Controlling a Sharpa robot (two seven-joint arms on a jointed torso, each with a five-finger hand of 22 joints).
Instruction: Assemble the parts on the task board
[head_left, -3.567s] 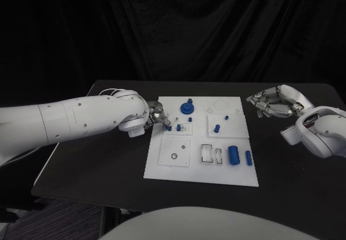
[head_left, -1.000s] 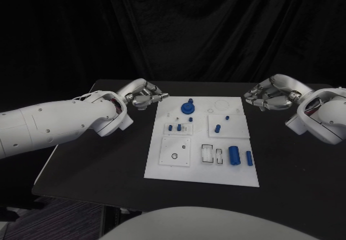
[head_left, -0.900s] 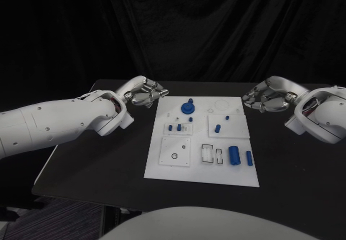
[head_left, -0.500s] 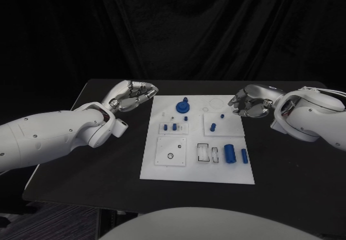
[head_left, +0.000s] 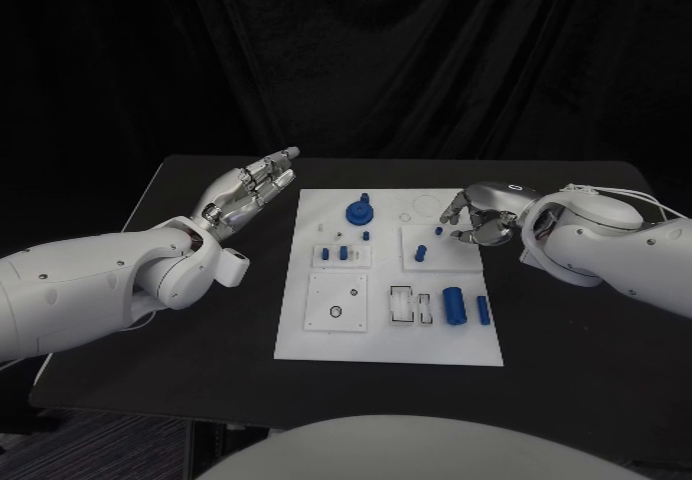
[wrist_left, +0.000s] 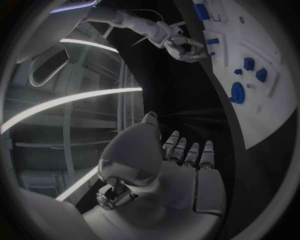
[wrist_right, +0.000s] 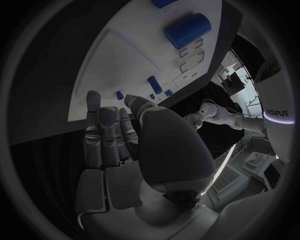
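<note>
Centrally on the black table lies the white task board, a tall rectangle with small raised white plates and recesses on its surface. Blue parts sit across it: a round knobbed part stands near the far edge, two short pegs stand side by side on a small plate left of centre, a short peg lies on the plate to their right, and a thick blue cylinder lies nearer the front edge with a slimmer blue rod just beside it. Reaching in from the right edge of the head view, the right hand hovers over the board's far right corner, its fingers curled inward; nothing can be seen between them, and the right wrist view also shows the fingers bent in above the board with no part in them. On the other side, the left hand hangs above the bare table just beside the board's left edge, flat and empty, its fingers stretched straight and pointing away from the robot.
</note>
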